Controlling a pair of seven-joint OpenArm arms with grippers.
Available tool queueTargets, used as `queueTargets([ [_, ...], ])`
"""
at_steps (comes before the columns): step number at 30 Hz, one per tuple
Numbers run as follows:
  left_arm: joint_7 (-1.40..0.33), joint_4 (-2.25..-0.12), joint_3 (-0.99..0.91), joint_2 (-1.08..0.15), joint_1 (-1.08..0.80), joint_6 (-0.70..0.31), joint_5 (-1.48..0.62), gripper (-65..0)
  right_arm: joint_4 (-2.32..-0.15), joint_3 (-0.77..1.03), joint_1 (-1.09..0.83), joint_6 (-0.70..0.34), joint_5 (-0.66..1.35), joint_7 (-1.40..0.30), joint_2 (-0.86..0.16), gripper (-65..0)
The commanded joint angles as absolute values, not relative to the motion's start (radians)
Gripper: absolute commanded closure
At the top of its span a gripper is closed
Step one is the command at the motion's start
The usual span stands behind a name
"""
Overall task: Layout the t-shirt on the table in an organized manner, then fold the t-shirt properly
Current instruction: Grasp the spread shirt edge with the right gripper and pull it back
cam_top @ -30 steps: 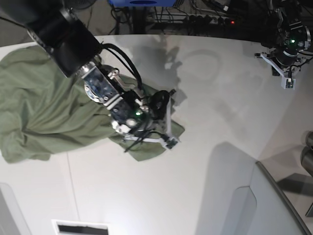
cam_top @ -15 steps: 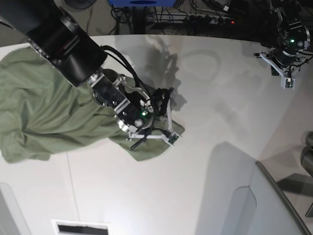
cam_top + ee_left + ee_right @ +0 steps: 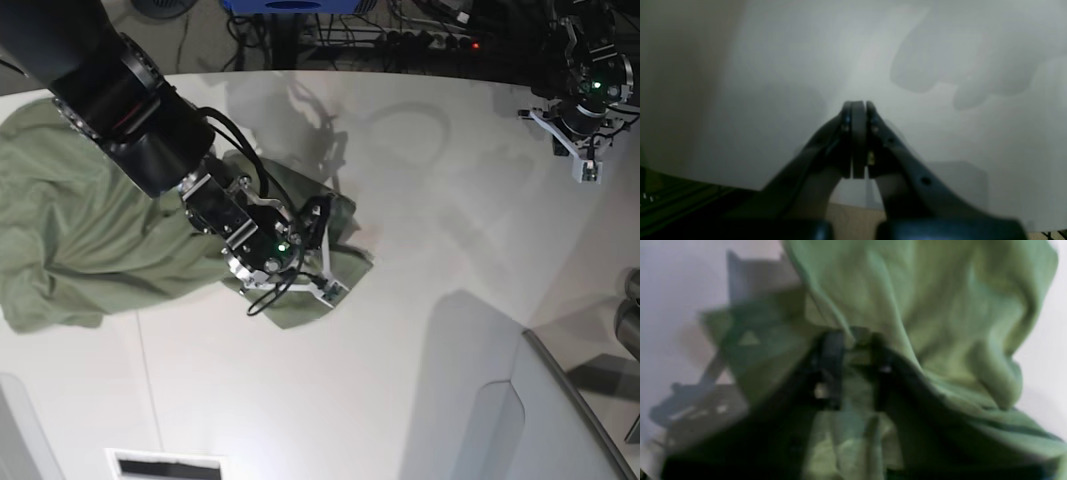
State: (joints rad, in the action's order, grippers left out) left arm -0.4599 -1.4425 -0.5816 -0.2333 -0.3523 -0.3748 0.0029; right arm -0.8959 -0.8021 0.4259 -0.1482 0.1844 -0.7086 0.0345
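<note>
With the shirt [image 3: 90, 230] bunched at the frame's left on the desk [image 3: 450, 250], its edge is just being clamped by the right gripper [image 3: 325, 262], readying spreading, while the left gripper [image 3: 585, 150] is kept clenched, empty.

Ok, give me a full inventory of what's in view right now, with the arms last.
olive-green cotton t-shirt: one, crumpled, on the left of the base view, one edge bunched under the right gripper.
white smooth table: one, curved far edge, carrying the shirt.
grey angled panel: one, bottom right corner of the base view.
dark cables: several, on the floor beyond the table's far edge.
right gripper: one, black, closing on the t-shirt near the middle of the table.
left gripper: one, black, shut and empty, hanging over bare table at the far right.
</note>
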Motion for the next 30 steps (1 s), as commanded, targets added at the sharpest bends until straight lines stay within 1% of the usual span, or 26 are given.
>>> queueTargets([
  [1, -0.444, -1.461, -0.587, -0.249, -0.352, -0.372, 0.001, 0.0, -0.915, -0.796, 0.455, -0.148, 0.186, -0.699, 0.048, 0.0],
  [3, -0.444, -1.461, -0.587, -0.249, -0.352, -0.372, 0.001, 0.0, -0.917, -0.796, 0.456, -0.148, 0.186, -0.699, 0.048, -1.1],
  [4, -0.444, -1.46, -0.587, -0.249, -0.352, -0.372, 0.001, 0.0, -0.926, -0.796, 0.463, -0.148, 0.186, -0.7, 0.047, 0.0],
  [6, -0.444, -1.458, -0.588, -0.249, -0.352, -0.372, 0.001, 0.0, -0.963, -0.794, 0.47, -0.148, 0.186, -0.722, 0.035, 0.0],
  [9, -0.444, -1.457, -0.59, -0.249, -0.352, -0.372, 0.001, 0.0, -1.015, -0.785, 0.521, -0.148, 0.186, -0.751, -0.016, 0.0],
  [10, -0.446, -1.457, -0.59, -0.249, -0.352, -0.372, 0.001, 0.0, -1.015, -0.751, 0.545, -0.148, 0.186, -0.746, -0.039, 0.0],
  [12, -0.449, -1.461, -0.59, -0.249, -0.352, -0.372, 0.001, 0.0, -1.007, -0.622, 0.595, -0.148, 0.186, -0.728, -0.076, 0.0],
  [15, -0.45, -1.461, -0.588, -0.249, -0.354, -0.372, 0.001, 0.0, -0.974, -0.429, 0.647, -0.148, 0.183, -0.585, -0.153, 0.0],
  [18, -0.45, -1.461, -0.588, -0.249, -0.354, -0.372, 0.008, 0.0, -0.849, -0.294, 0.699, -0.148, 0.139, -0.444, -0.199, -0.9],
  [19, -0.45, -1.461, -0.588, -0.249, -0.355, -0.372, 0.008, 0.0, -0.782, -0.259, 0.725, -0.148, 0.105, -0.429, -0.2, -4.4],
  [20, -0.45, -1.461, -0.588, -0.249, -0.355, -0.372, 0.01, 0.0, -0.727, -0.237, 0.746, -0.148, 0.071, -0.43, -0.202, -9.3],
  [23, -0.452, -1.461, -0.587, -0.249, -0.351, -0.372, 0.01, 0.0, -0.63, -0.24, 0.78, -0.151, -0.019, -0.433, -0.197, -29.7],
  [25, -0.452, -1.465, -0.587, -0.248, -0.351, -0.372, 0.01, 0.0, -0.636, -0.249, 0.768, -0.153, -0.058, -0.435, -0.18, -39.6],
  [26, -0.452, -1.468, -0.587, -0.248, -0.349, -0.372, 0.01, 0.0, -0.654, -0.249, 0.753, -0.154, -0.067, -0.45, -0.176, -42.5],
  [27, -0.452, -1.474, -0.587, -0.248, -0.349, -0.372, 0.008, 0.0, -0.682, -0.248, 0.737, -0.154, -0.067, -0.467, -0.174, -42.8],
  [30, -0.452, -1.492, -0.587, -0.248, -0.348, -0.372, 0.001, 0.0, -0.868, -0.246, 0.639, -0.156, -0.064, -0.535, -0.171, -39.2],
])
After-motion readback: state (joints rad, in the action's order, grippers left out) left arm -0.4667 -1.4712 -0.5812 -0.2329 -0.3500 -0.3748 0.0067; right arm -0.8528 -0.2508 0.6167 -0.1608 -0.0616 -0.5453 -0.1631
